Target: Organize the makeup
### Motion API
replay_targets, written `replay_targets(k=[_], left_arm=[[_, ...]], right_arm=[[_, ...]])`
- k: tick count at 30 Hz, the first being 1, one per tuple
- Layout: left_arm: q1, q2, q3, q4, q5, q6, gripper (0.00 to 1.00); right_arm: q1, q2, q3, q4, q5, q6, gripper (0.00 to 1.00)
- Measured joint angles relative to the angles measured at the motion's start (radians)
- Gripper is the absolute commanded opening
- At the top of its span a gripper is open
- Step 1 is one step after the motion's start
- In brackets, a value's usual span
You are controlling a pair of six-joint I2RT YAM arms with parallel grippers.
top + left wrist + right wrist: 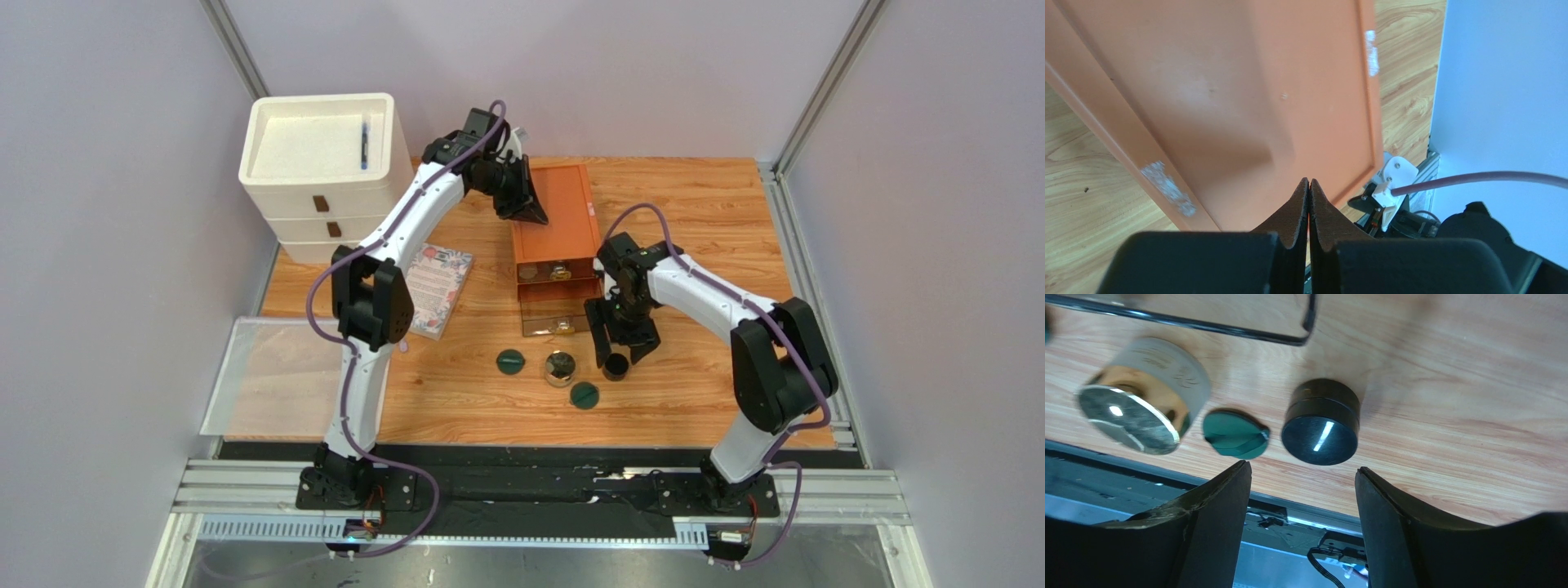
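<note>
The right end effector (1303,471) has its fingers apart and holds nothing. It hangs just above the black round jar (1320,422), which stands on the bench (687,208). Near the jar lie the gold-rimmed compact (1137,398) and a dark green compact (1235,433). The second dark green compact (510,361) lies further left. The left end effector (1309,184) is pressed together, empty, over the orange-brown drawer box (1229,92).

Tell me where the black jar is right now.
In the top view the black jar stands on the table right of centre, beside the gold compact, with the right gripper open over it.
</note>
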Motion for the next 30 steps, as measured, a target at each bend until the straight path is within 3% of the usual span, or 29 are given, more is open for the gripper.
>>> replay_targets(k=[15, 16, 17, 20, 30], left_arm=[[0.003, 0.038, -0.013, 0.003, 0.024, -0.019, 0.00], [0.003, 0.038, -0.013, 0.003, 0.024, -0.019, 0.00], [0.003, 0.038, -0.014, 0.003, 0.024, -0.019, 0.00], [0.002, 0.038, -0.015, 0.003, 0.024, -0.019, 0.00], [-0.002, 0.040, -0.015, 0.003, 0.025, -0.018, 0.00]], right_arm=[[0.026, 0.089, -0.089, 0.055, 0.116, 0.068, 0.54], [0.026, 0.090, -0.090, 0.066, 0.118, 0.073, 0.49], [0.026, 0.091, -0.090, 0.072, 0.119, 0.076, 0.24], [0.026, 0.092, -0.090, 0.080, 0.118, 0.093, 0.02], [0.026, 0.078, -0.098, 0.085, 0.144, 0.115, 0.00]])
